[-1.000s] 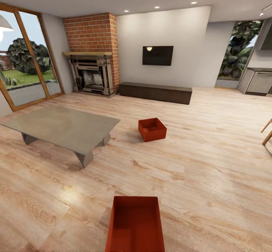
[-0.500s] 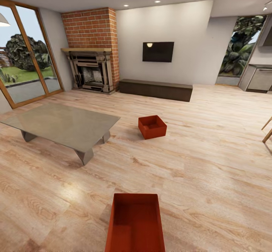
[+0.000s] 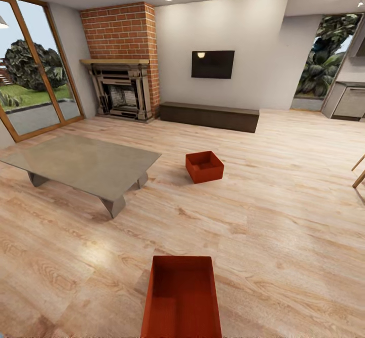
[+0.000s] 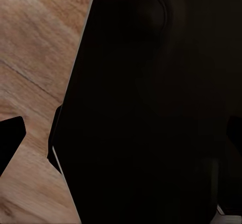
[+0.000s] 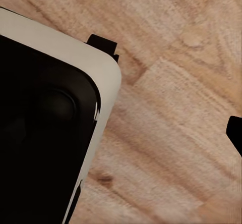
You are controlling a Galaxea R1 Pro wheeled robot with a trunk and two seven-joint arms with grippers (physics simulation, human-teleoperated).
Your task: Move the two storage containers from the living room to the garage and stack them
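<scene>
Near container (image 3: pixel 181 297) sits on the wood floor (image 3: pixel 284 216) dead ahead, the other (image 3: pixel 204 166) farther off right of the table (image 3: pixel 83 165). Both grippers are open and empty. I'd roll in square before reaching

A home living room: a red-brick fireplace (image 3: pixel 121 59) stands in the corner, a black TV (image 3: pixel 212 64) hangs on the white wall above a long dark bench (image 3: pixel 209 116), and a low grey table (image 3: pixel 81 164) sits on light wood planks beside tall glass doors (image 3: pixel 30 69).
</scene>
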